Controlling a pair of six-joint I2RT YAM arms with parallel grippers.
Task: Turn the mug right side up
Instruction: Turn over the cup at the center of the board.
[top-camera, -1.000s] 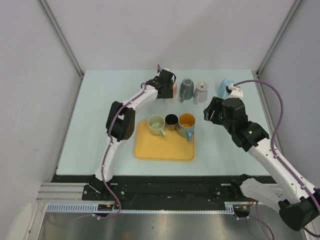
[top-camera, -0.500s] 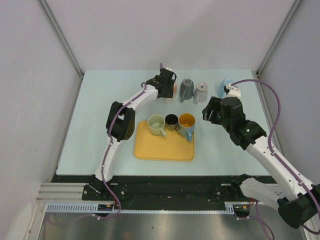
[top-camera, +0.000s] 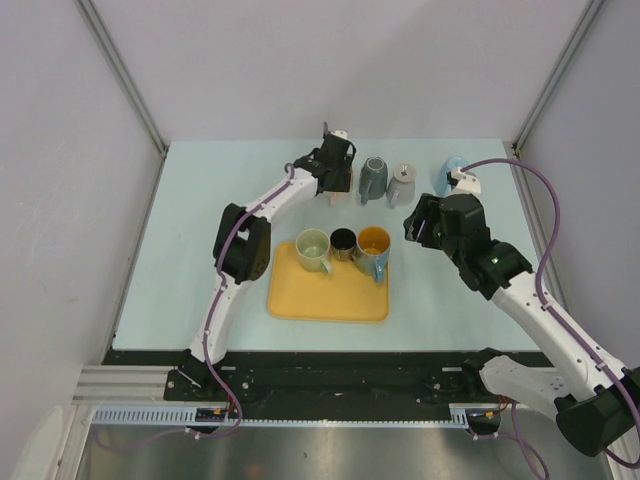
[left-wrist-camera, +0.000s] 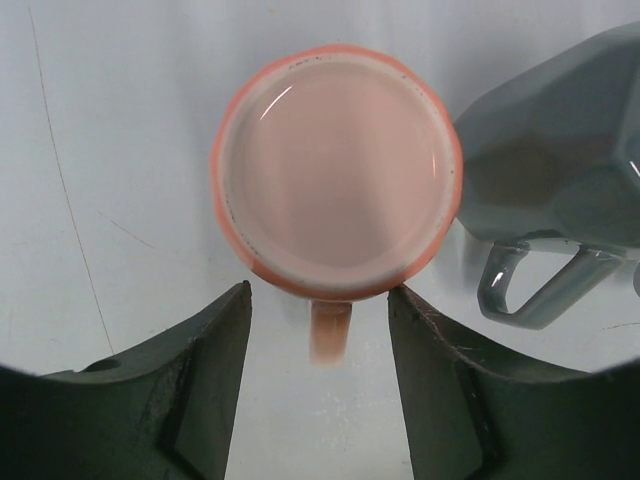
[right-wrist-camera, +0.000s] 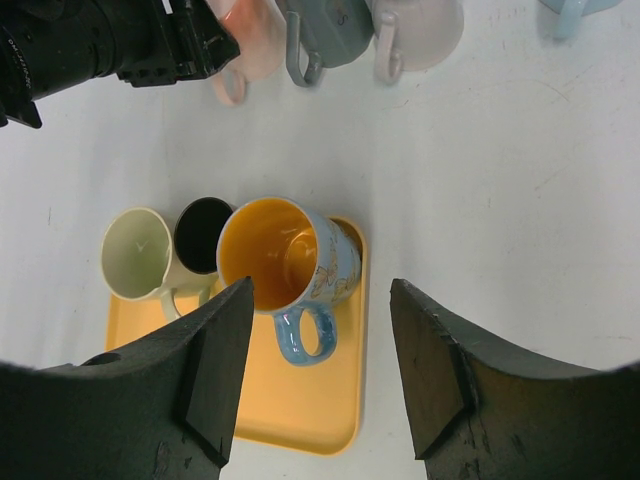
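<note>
Left gripper (left-wrist-camera: 318, 296): positioned at the far centre of the pale green table (top-camera: 200, 250), directly over the salmon-pink ceramic mug (left-wrist-camera: 335, 170). The mug stands upside down on the table, base uppermost, with its handle pointing into the gap between the fingers (left-wrist-camera: 215, 360). The fingers are spread moderately and flank the handle without clamping it.

Just right of this mug stands a grey faceted mug (left-wrist-camera: 560, 170), also inverted. Further right are a pale, near-white mug (top-camera: 401, 186) and a light blue mug (top-camera: 452, 168).

Right gripper (right-wrist-camera: 318, 290): hovers above the bare table to the right of the yellow plastic tray (right-wrist-camera: 330, 410), fingers wide apart and holding nothing.

On the tray, upright, are a pale green mug (right-wrist-camera: 135, 255), a black mug (right-wrist-camera: 203, 235) and a blue mug with an orange interior (right-wrist-camera: 290, 260).
</note>
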